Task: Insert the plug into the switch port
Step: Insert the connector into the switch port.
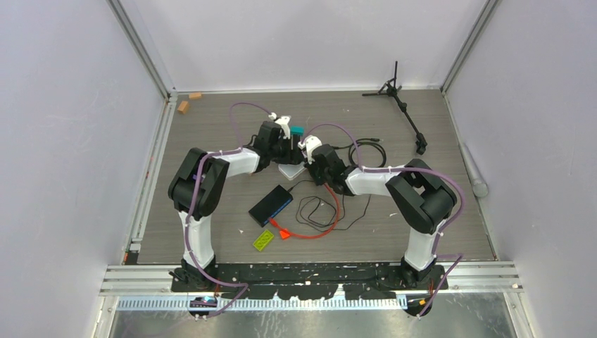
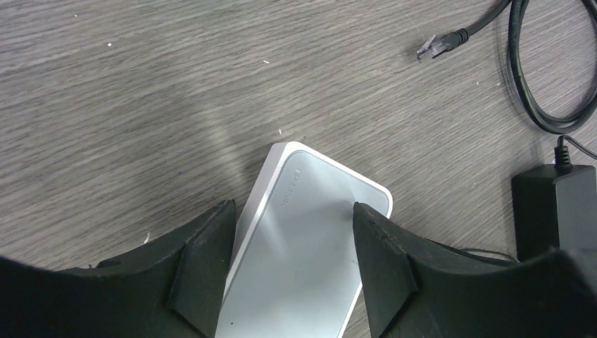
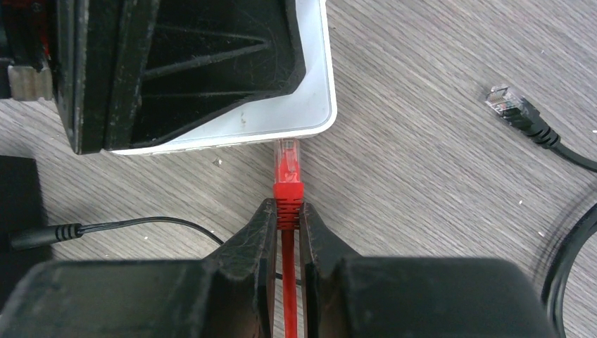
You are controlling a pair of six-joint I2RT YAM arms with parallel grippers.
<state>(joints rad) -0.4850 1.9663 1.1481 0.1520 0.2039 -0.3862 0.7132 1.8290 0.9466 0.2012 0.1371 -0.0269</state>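
Observation:
The white switch (image 1: 292, 170) lies flat on the table between my two grippers. My left gripper (image 2: 292, 246) is open and straddles the switch (image 2: 310, 239); its right finger (image 2: 384, 260) overlaps the switch's top. My right gripper (image 3: 287, 208) is shut on the red boot of the plug (image 3: 287, 169), at the end of the thin red cable (image 1: 331, 211). The plug's clear tip meets the switch's side edge (image 3: 232, 134) near its corner. The ports themselves are hidden from view.
A black power brick (image 2: 556, 204) with a thin black wire lies beside the switch. A loose black network cable with its own plug (image 3: 507, 102) lies to the right. A dark blue box (image 1: 271, 204) and a green piece (image 1: 263, 240) lie nearer the arm bases. A black tripod (image 1: 401, 105) lies at the back right.

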